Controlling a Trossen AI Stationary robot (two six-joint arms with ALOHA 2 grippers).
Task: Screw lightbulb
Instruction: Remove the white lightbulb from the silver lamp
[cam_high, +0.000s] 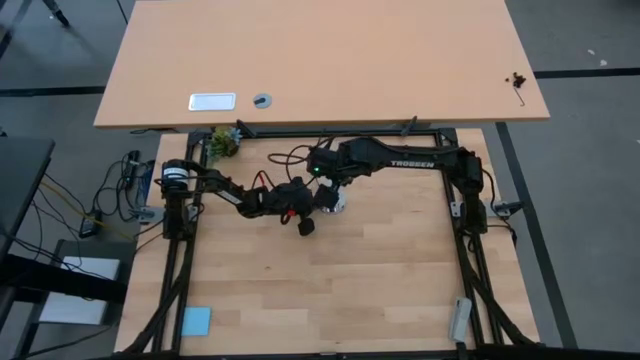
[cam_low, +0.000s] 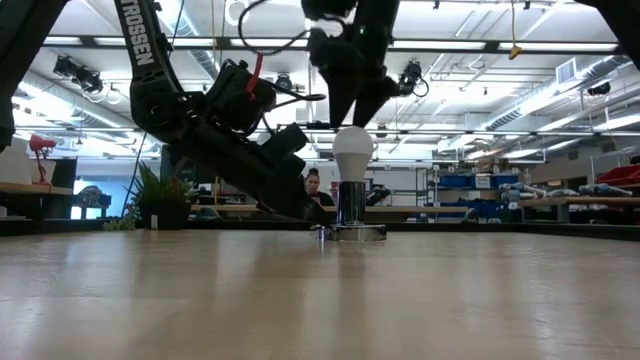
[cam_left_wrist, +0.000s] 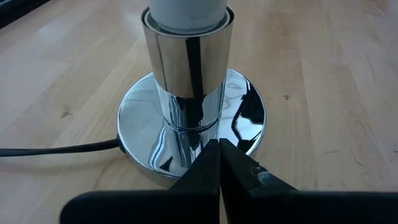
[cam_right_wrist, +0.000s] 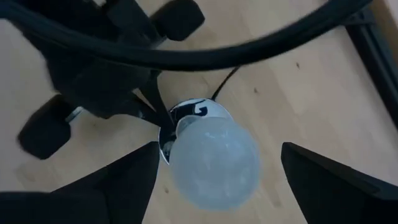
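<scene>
The white frosted lightbulb stands upright with its narrow end down in a chrome socket tube. The tube rises from a round chrome base disc, which lies flat on the table. My right gripper hangs open just above the bulb, pointing down, with one finger on each side and neither touching it. My left gripper is shut and reaches in low from the table's left to the disc; it also shows in the low view. My left gripper sets its shut fingertips on the upper face of the base disc, at the foot of the socket tube. It comes slanting down from the table's left. The disc lies flat on the table.
A black cord runs from the disc across the table. A small plant stands at the far left corner and a blue card lies at the near left. A person is in the room beyond.
</scene>
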